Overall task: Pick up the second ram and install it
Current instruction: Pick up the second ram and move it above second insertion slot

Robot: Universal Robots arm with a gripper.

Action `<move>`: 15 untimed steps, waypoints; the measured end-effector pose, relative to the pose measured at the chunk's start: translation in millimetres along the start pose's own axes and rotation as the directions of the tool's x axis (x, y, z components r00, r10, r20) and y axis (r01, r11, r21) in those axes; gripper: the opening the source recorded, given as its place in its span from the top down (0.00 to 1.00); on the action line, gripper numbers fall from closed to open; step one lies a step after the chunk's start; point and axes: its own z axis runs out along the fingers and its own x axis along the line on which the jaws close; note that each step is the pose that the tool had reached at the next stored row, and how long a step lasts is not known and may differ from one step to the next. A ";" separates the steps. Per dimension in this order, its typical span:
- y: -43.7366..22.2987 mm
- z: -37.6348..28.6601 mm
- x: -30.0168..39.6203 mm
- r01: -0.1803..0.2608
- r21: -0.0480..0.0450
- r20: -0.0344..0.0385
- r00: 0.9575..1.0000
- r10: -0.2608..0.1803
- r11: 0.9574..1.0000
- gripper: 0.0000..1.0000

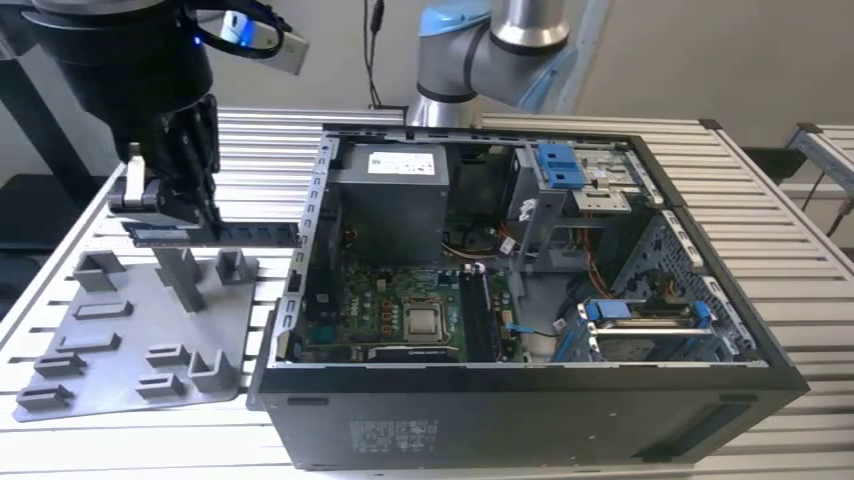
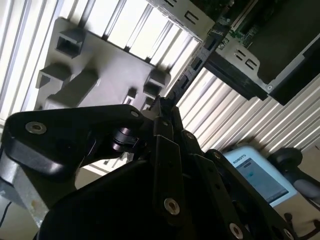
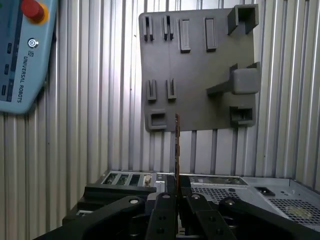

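The gripper (image 3: 177, 197) has its jaws clamped on the middle of the second ram (image 1: 254, 232). The stick hangs level above the grey holder plate (image 1: 114, 345). Its long axis points toward the open computer case (image 1: 534, 420).

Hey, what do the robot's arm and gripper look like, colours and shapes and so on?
The arm is built of silver-grey tubes with light blue caps at its joints. The gripper has a bulky black body. In both wrist views its jaws are black linkage bars pinned with silver bolts.
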 end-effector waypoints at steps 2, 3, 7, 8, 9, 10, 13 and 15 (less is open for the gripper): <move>-7.3 -0.1 0.1 0.000 0.000 0.000 1.000 0.000 1.000 0.86; -11.1 -0.1 0.2 0.000 -0.001 0.000 1.000 0.000 1.000 0.86; -25.0 -0.2 0.4 0.000 -0.002 0.000 1.000 0.000 1.000 0.86; -28.7 -0.3 0.5 0.000 -0.002 0.000 1.000 0.000 1.000 0.86; -31.9 -0.3 0.5 0.000 -0.002 0.000 1.000 0.000 1.000 0.86; -35.4 -0.4 0.6 0.000 -0.002 0.000 1.000 0.000 1.000 0.86; -46.3 -0.5 0.8 0.000 -0.003 0.000 1.000 0.000 1.000 0.86; -53.9 -0.6 0.9 0.000 -0.003 0.000 1.000 0.000 1.000 0.86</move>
